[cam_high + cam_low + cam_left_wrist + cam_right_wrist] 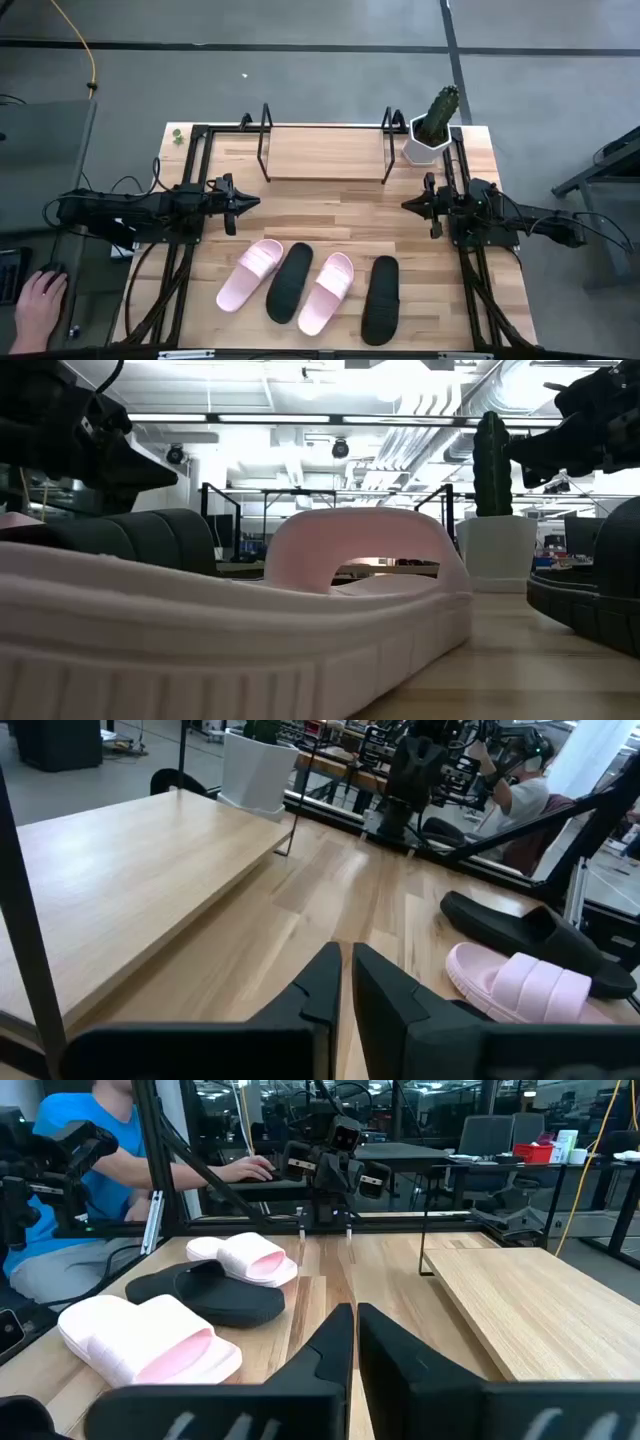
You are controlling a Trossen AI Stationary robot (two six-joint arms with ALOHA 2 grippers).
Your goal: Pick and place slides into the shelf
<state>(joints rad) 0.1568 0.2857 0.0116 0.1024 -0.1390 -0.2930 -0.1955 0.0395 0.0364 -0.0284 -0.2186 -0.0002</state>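
Observation:
Four slides lie soles down in a row on the table's near half: a pink one (251, 274), a black one (290, 282), a pink one (327, 292) and a black one (380, 299). The shelf (325, 153), a light board between black wire loop frames, stands at the far middle with nothing on it. My left gripper (255, 202) is shut and empty at the table's left, above the wood. My right gripper (405, 204) is shut and empty at the right. Both point toward the table's middle.
A white pot with a cactus (432, 128) stands at the shelf's right end. A person's hand (38, 305) rests on a mouse beyond the table's left edge. Bare wood (330, 212) lies between the shelf and the slides.

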